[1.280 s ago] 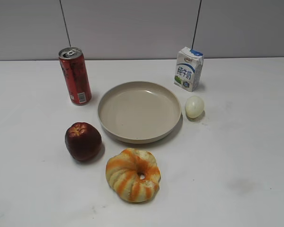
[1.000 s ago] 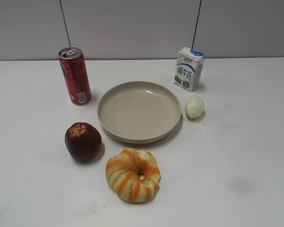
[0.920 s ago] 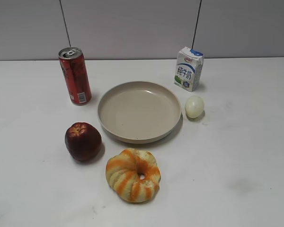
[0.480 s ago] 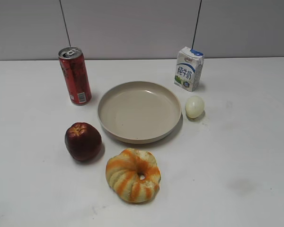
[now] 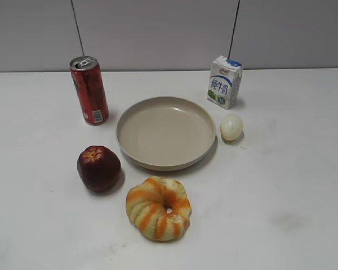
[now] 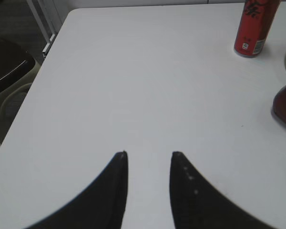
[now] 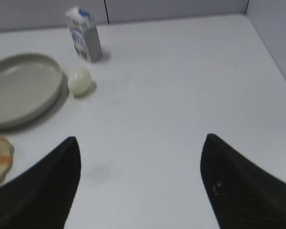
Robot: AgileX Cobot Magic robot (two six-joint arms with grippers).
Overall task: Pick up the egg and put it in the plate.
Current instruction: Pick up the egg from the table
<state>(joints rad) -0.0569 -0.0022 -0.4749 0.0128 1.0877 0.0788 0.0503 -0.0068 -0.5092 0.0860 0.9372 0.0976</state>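
Right gripper (image 7: 140, 143) hangs wide open above bare table (image 7: 181, 86), well short of the egg (image 7: 79, 80); the left gripper (image 6: 148, 155) sits part open, far off, holding nothing. For a clean pick, I judge the right arm should drop straight over the egg, which lies just right of the plate (image 5: 130, 147) near the milk carton (image 5: 224, 81), and close gently. Counted: one plate, one ring bread (image 5: 158, 207), one can (image 5: 89, 90), one carton, one apple (image 5: 98, 167), one egg.
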